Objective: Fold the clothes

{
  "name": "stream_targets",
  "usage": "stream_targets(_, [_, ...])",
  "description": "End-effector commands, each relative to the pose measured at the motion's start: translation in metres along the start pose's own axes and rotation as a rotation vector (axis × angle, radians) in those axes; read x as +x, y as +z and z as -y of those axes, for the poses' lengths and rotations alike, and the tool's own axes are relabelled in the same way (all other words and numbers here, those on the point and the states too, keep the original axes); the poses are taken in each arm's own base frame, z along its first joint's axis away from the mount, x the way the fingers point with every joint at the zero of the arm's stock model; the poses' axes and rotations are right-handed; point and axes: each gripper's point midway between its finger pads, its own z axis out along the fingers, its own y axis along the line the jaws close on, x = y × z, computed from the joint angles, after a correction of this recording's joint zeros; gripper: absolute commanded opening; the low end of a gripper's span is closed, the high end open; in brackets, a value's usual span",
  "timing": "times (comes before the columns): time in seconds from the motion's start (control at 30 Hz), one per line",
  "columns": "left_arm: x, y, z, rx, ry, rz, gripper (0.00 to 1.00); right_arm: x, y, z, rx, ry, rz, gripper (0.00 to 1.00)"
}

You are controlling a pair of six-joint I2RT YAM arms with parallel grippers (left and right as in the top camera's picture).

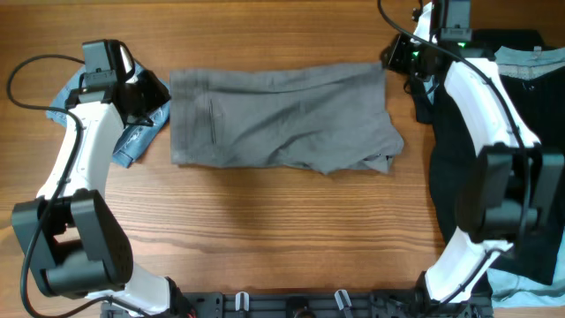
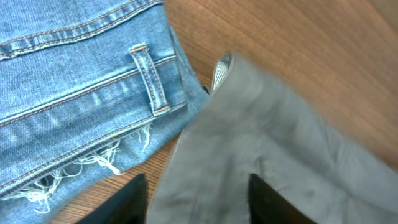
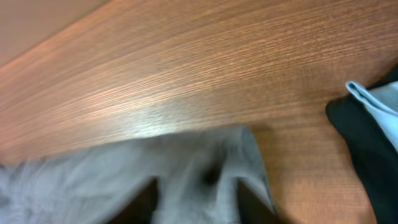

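Note:
The grey shorts (image 1: 282,119) lie spread flat across the middle of the table, waistband to the left with a slit pocket. My left gripper (image 1: 161,93) is at their far left corner. In the left wrist view its fingers (image 2: 196,180) are wide apart, with the grey cloth (image 2: 273,143) lying between them. My right gripper (image 1: 395,57) is at the far right corner. In the right wrist view its fingers (image 3: 196,183) are apart over the blurred grey hem (image 3: 205,155).
Small light-blue denim shorts (image 1: 132,132) lie beside the grey shorts' left edge, under the left arm; they also show in the left wrist view (image 2: 68,93). A big black garment (image 1: 530,177) with pale-blue cloth (image 1: 530,57) covers the right side of the table.

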Motion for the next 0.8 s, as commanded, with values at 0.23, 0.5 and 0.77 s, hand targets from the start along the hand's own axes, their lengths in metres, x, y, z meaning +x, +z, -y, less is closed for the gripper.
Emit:
stream_targets(0.23, [0.076,-0.004,-0.029,-0.145,0.046,-0.29,0.52,0.08,-0.03,0.066,0.165,0.048,-0.367,0.75])
stream_targets(0.5, [0.122,0.027,-0.054,-0.171,0.066,-0.361,0.68,0.143,-0.049,0.08,0.21,0.048,-0.616,0.83])
stream_targets(0.77, [0.151,0.031,-0.061,-0.165,0.063,-0.488,0.04,0.196,-0.03,0.066,0.038,0.145,-0.71,0.89])
